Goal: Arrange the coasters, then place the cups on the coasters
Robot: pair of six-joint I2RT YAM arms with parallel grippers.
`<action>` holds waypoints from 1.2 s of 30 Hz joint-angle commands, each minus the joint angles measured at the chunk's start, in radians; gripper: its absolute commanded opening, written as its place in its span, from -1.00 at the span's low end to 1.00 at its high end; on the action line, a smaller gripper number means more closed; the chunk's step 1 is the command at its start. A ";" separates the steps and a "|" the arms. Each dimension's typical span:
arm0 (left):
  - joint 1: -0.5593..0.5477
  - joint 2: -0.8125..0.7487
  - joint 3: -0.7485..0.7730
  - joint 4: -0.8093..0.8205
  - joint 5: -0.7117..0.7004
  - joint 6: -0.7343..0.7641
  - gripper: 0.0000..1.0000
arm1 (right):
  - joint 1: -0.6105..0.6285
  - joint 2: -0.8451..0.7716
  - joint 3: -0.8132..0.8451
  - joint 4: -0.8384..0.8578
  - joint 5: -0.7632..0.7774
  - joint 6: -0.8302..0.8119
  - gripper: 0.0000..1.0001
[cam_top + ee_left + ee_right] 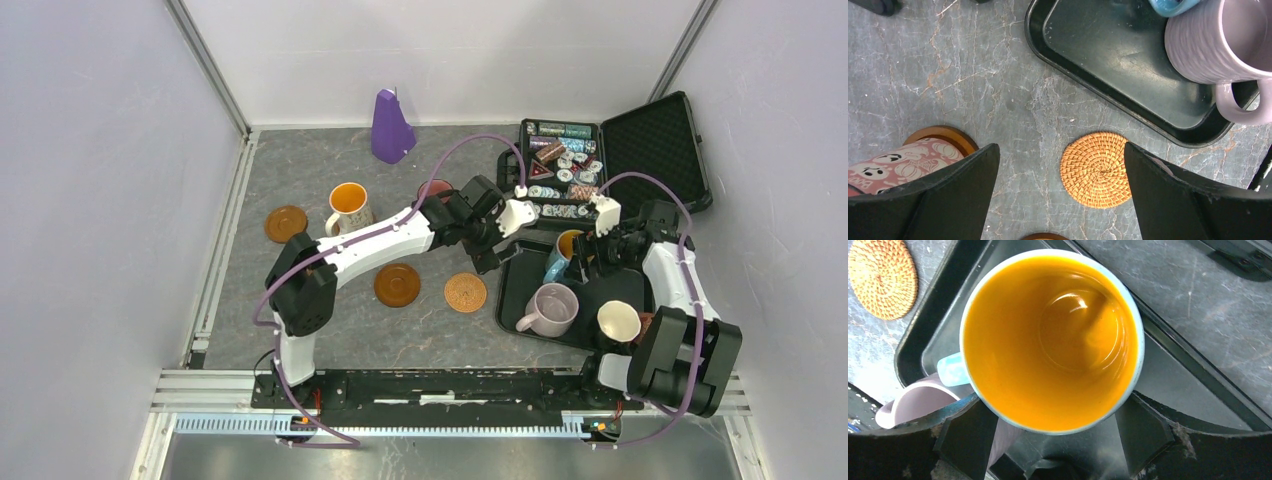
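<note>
Arching forward, right end effector point(588, 252) flanks blue cup point(1048, 340).

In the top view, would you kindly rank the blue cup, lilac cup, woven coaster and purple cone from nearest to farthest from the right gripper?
1. Blue cup, at the right gripper, in the tray.
2. Lilac cup, tray's near side.
3. Woven coaster, left of tray.
4. Purple cone, far back left.

1 overhead, 2 close wrist views — tray point(1108, 60) shared.
</note>
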 commanded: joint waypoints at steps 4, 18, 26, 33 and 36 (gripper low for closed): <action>0.002 0.026 0.052 0.052 0.054 -0.067 1.00 | 0.059 -0.006 -0.032 0.078 -0.065 0.094 0.71; -0.031 0.051 0.042 0.104 0.111 -0.192 1.00 | 0.111 -0.042 -0.065 0.071 -0.157 0.132 0.73; -0.044 0.108 0.090 0.077 0.122 -0.223 0.80 | 0.120 -0.055 -0.065 0.039 -0.196 0.107 0.65; -0.053 0.200 0.192 -0.003 0.132 -0.158 0.60 | 0.117 -0.057 0.013 -0.011 -0.129 0.078 0.68; -0.056 0.254 0.265 -0.046 0.133 -0.146 0.57 | 0.108 -0.059 0.065 -0.036 -0.123 0.065 0.70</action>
